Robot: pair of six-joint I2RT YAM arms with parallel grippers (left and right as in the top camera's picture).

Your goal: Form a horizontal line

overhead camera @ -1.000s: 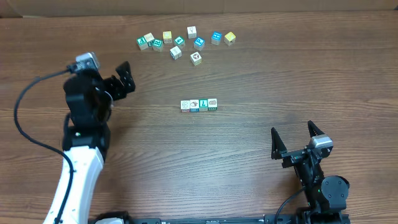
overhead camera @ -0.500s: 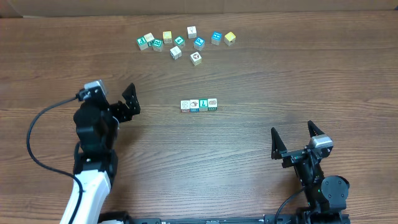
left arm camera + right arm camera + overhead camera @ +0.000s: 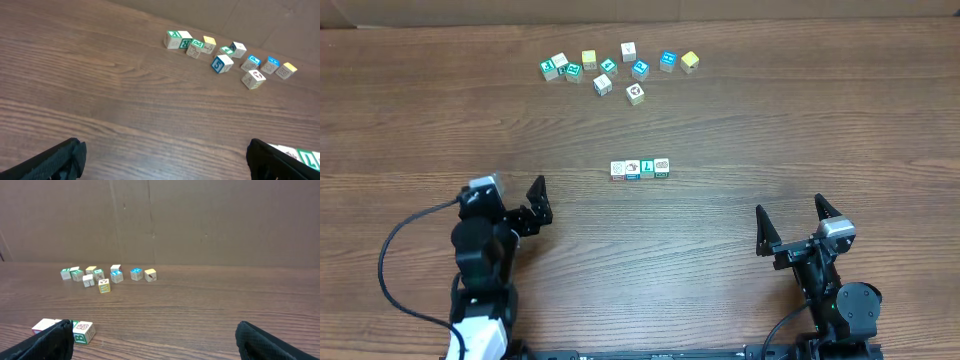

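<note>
Row: horizontal line [image 3: 640, 169] of four small cubes, edge to edge, at centre frame on the bench [image 3: 800, 120], apart from both arms.
Cluster: loose cubes [image 3: 620, 68] scattered along the upper middle, well apart from the row.
Left pincer [image 3: 532, 203]: lower left, jaws wide, holding nothing, left of the row.
Right pincer [image 3: 790, 212]: lower right, jaws wide, holding nothing, fingertips pointing toward the frame's top.
Wrist views: row cut by the right edge in the left one, partly behind the left finger in the right one.
</note>
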